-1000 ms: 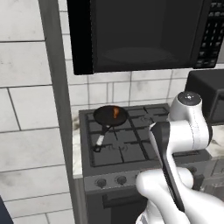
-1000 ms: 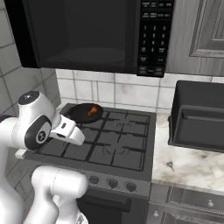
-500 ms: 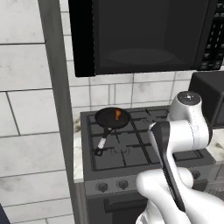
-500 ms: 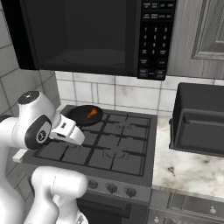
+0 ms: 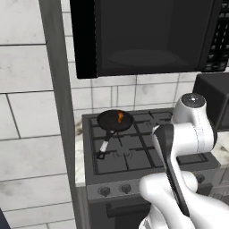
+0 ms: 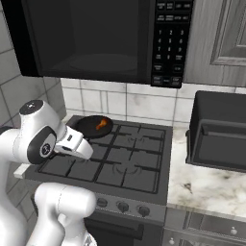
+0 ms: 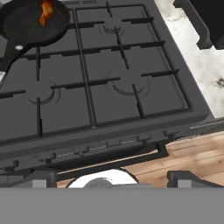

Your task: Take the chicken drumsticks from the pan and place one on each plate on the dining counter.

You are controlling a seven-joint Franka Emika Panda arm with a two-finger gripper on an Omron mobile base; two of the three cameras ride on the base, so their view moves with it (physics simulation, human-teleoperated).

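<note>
The small black pan (image 5: pixel 115 120) sits on the stove's back left burner, its long handle (image 5: pixel 103 146) pointing toward the front. One orange-brown chicken drumstick (image 5: pixel 120 117) lies in it. From the right side I see the same pan (image 6: pixel 93 127) and drumstick (image 6: pixel 101 124) just beyond my white hand. In the hand view the pan (image 7: pixel 33 22) with the drumstick (image 7: pixel 46 12) is at the top left, far from my gripper (image 7: pixel 114 178). The gripper is open, its dark fingertips (image 7: pixel 41 177) wide apart with nothing between them. The plates and the dining counter are out of view.
The dark gas stove (image 6: pixel 125 158) has raised grates and front knobs (image 5: pixel 114 189). A black microwave (image 6: pixel 91 38) hangs low over it. A black box-like appliance (image 6: pixel 223 132) stands on the marble counter (image 6: pixel 206 185) to the right. A grey vertical panel (image 5: pixel 62 112) borders the left side.
The whole picture has drifted very slightly, so the cameras moved a little. The arm keeps its pose and the gripper stays open; the pan and drumstick have not moved.
</note>
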